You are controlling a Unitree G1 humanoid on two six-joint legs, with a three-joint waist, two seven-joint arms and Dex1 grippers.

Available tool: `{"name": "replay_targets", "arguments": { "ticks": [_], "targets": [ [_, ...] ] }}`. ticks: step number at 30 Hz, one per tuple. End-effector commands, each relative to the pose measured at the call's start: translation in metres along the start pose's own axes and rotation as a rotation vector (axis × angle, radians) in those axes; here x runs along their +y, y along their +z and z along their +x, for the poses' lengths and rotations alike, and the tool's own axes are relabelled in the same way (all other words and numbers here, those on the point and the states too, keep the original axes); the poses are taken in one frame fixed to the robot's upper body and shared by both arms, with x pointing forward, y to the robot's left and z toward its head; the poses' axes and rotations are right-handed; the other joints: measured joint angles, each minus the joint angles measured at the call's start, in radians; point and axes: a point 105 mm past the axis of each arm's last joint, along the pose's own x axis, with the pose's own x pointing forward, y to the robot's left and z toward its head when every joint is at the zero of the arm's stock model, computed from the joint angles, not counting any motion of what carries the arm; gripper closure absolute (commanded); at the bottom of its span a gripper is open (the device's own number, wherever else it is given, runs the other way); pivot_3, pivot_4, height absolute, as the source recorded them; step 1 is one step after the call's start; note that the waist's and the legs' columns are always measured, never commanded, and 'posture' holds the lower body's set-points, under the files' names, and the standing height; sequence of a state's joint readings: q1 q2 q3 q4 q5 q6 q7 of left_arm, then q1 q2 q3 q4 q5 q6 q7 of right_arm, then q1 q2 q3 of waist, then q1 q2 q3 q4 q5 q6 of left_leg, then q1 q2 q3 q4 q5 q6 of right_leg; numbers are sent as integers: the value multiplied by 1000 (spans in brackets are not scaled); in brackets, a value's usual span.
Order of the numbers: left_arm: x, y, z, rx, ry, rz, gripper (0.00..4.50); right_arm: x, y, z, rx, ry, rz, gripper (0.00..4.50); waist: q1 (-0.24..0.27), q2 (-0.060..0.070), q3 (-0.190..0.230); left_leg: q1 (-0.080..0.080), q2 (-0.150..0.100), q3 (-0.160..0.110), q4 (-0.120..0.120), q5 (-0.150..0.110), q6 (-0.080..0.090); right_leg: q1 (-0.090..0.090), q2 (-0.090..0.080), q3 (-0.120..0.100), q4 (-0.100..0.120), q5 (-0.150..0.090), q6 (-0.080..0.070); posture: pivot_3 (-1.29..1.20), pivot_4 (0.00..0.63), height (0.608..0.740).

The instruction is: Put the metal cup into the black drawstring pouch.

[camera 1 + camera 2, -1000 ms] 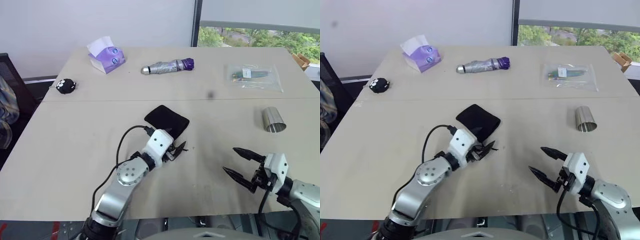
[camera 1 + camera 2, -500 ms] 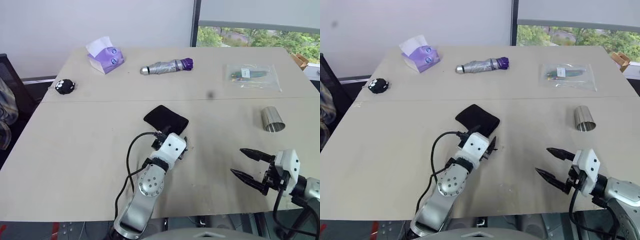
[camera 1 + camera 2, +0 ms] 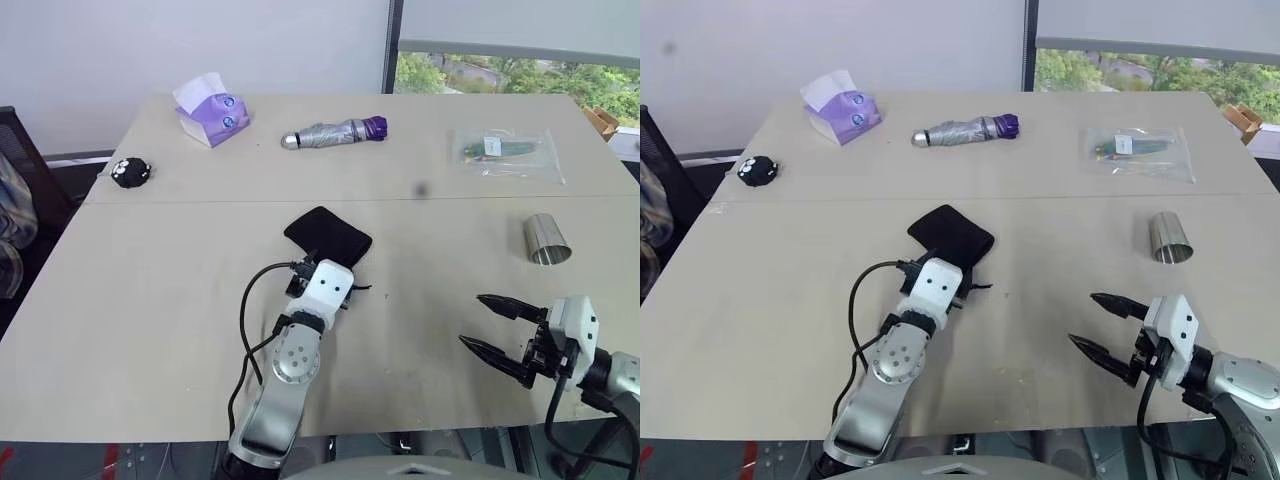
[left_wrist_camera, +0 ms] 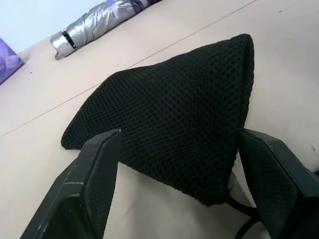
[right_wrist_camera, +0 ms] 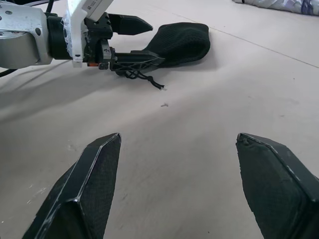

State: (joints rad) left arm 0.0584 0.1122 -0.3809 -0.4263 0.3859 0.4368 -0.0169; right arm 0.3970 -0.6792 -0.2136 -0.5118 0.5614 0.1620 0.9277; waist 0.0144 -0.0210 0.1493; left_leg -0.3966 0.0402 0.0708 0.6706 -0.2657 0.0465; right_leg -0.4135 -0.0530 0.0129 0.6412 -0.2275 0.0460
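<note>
The black drawstring pouch (image 3: 328,235) lies flat at the middle of the table. My left gripper (image 3: 332,266) points at its near edge, open, with one finger (image 4: 94,174) on each side of the pouch's (image 4: 169,109) near corner and the cord (image 5: 144,77) trailing beside it. The metal cup (image 3: 546,240) rests far to the right, its open end towards me, untouched. Nearer than the cup, at the table's front right, my right gripper (image 3: 471,320) hangs open over bare tabletop with nothing between its fingers (image 5: 94,189).
Along the far side of the table are a purple tissue pack (image 3: 210,110), a folded silver umbrella (image 3: 335,132) and a clear plastic bag (image 3: 505,152). A small black round object (image 3: 130,172) sits at the left edge. A seam (image 3: 450,198) crosses the tabletop.
My left forearm has swung in under the hand and the wrist has turned, so the gripper now points straight at the pouch. The right gripper has hardly moved.
</note>
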Motion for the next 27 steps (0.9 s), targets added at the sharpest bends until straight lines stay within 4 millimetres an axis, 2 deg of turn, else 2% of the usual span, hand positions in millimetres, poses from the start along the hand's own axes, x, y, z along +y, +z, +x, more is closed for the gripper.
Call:
{"name": "replay_targets", "arguments": {
  "ticks": [1,4,5,7,8,13,20,22,24,27],
  "targets": [
    [5,8,3,-44,23,14,784,-3,8,-2,-26,-17,-40,751,0,0,0,0,0,0,0,0,0,0,0,0,0,0,0,0,150,740],
    [8,8,4,-48,40,16,784,-4,7,-2,-28,-22,-44,751,0,0,0,0,0,0,0,0,0,0,0,0,0,0,0,0,150,740],
    [8,8,5,-49,42,17,1282,-4,7,-2,-29,-24,-46,751,0,0,0,0,0,0,0,0,0,0,0,0,0,0,0,0,150,740],
    [8,8,5,-57,42,21,1804,-5,7,-2,-33,-31,-50,751,0,0,0,0,0,0,0,0,0,0,0,0,0,0,0,0,150,740],
    [8,8,5,-59,40,21,2358,-6,7,-2,-37,-42,-54,751,0,0,0,0,0,0,0,0,0,0,0,0,0,0,0,0,150,740],
    [8,8,8,-61,27,6,4456,-7,11,-4,-69,-68,-63,751,0,0,0,0,0,0,0,0,0,0,0,0,0,0,0,0,150,740],
    [9,8,14,-67,21,4,4456,-6,12,-3,-98,-88,-56,751,0,0,0,0,0,0,0,0,0,0,0,0,0,0,0,0,150,740],
    [7,12,16,-78,-5,-28,4456,-22,7,-9,-94,-199,-51,751,0,0,0,0,0,0,0,0,0,0,0,0,0,0,0,0,150,740],
    [5,14,19,-75,-30,-77,4456,-51,-5,-24,-45,-407,-52,751,0,0,0,0,0,0,0,0,0,0,0,0,0,0,0,0,150,740],
    [-1,22,20,-93,-98,-164,4456,-85,-16,-42,7,-648,-50,751,0,0,-1,0,-1,1,2,0,0,0,-1,1,0,0,0,0,150,740]
  ]
}}
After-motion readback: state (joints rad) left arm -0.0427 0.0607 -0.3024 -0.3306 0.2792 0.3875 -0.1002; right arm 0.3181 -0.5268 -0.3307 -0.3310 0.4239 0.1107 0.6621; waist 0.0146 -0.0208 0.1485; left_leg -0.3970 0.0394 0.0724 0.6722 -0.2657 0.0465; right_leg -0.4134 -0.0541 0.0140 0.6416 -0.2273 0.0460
